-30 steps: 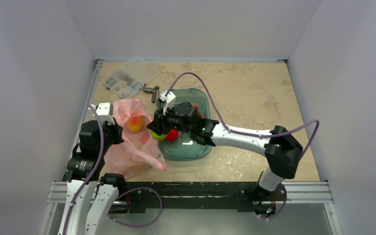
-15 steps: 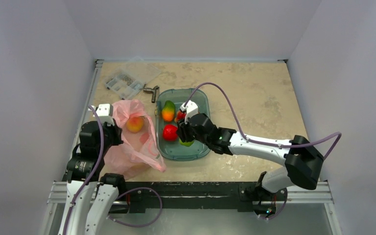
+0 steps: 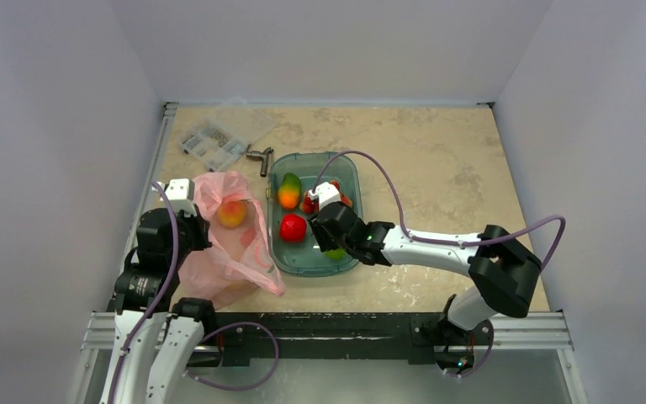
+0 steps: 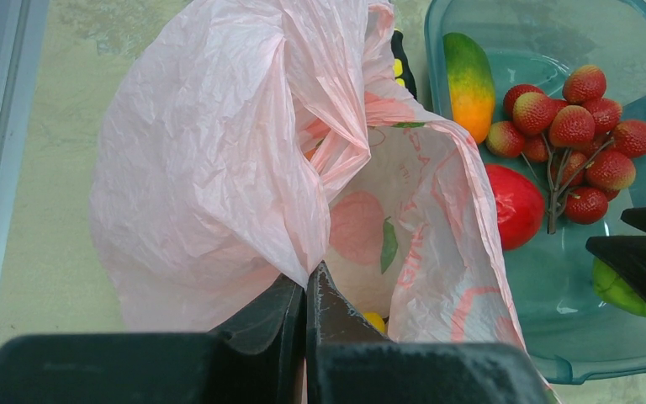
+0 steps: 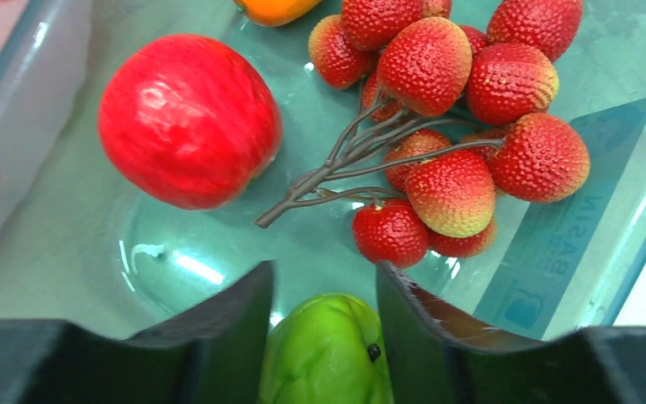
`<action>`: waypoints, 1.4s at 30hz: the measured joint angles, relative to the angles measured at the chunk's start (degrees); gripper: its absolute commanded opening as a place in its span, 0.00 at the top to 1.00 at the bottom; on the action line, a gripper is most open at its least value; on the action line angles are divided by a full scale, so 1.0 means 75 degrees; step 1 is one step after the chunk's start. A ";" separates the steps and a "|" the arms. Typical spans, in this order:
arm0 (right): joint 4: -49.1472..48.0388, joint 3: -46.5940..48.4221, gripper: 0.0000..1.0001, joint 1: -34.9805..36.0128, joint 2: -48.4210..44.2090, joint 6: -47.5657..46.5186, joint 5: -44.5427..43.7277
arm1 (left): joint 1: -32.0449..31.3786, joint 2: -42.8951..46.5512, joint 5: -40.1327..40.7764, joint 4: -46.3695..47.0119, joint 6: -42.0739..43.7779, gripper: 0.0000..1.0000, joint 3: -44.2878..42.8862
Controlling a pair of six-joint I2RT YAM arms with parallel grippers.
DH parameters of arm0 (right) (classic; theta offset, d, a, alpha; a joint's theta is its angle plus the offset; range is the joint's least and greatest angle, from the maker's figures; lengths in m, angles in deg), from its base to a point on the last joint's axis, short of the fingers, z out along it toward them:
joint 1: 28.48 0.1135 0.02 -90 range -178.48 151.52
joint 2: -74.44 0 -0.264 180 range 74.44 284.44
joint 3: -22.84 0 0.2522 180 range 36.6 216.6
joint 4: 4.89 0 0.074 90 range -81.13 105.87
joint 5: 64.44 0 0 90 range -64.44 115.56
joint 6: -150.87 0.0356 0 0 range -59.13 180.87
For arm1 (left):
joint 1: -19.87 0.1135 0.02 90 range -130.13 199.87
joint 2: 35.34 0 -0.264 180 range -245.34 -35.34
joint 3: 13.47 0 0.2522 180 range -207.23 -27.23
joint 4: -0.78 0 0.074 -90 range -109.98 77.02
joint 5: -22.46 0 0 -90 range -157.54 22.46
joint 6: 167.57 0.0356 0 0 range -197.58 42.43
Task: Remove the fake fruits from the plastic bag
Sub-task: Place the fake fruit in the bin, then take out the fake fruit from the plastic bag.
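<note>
My left gripper [image 4: 307, 282] is shut on a fold of the pink plastic bag [image 4: 210, 168], holding its mouth up at the table's left [image 3: 219, 252]. A peach-orange fruit [image 3: 232, 213] shows in the bag, and a yellow fruit [image 4: 374, 321] lies deep inside. My right gripper [image 5: 324, 282] is low in the teal tub [image 3: 349, 177], opening around the green fruit [image 5: 328, 349]. The round red fruit [image 5: 189, 120] and the bunch of small red ones [image 5: 454, 126] lie in the tub just ahead of it.
A green-to-orange mango-like fruit [image 3: 288, 190] lies at the tub's far left. A clear parts box [image 3: 214, 143] and a small metal fitting [image 3: 259, 156] sit at the back left. The tub's left wall stands against the bag.
My right gripper carried the green fruit from the bag's mouth rightward over the tub, then lowered it toward the tub's near end. The left gripper and bag have not moved.
</note>
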 measured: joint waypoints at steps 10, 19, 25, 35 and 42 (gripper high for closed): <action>0.0067 0.0096 0.30 0.0000 0.0058 -0.0111 -0.0012 | 0.0000 0.0000 0.0000 0.0003 0.0000 1.00 0.0000; -0.0857 0.1582 0.41 0.0391 0.0580 -0.0300 0.0813 | 0.0000 -0.0003 -0.0003 0.0009 0.0000 1.00 0.0000; -0.1670 0.2343 0.49 0.0761 0.1376 -0.0388 0.1562 | 0.0000 -0.0096 -0.0006 0.0012 0.0000 1.00 0.0000; -0.2229 0.3783 0.55 0.1119 0.3002 -0.0682 0.1976 | 0.0000 -0.0251 -0.0015 0.0012 0.0003 1.00 0.0000; -0.2282 0.4919 0.50 0.1122 0.4421 -0.0842 0.1792 | 0.0000 -0.0251 -0.0026 0.0012 0.0003 1.00 0.0000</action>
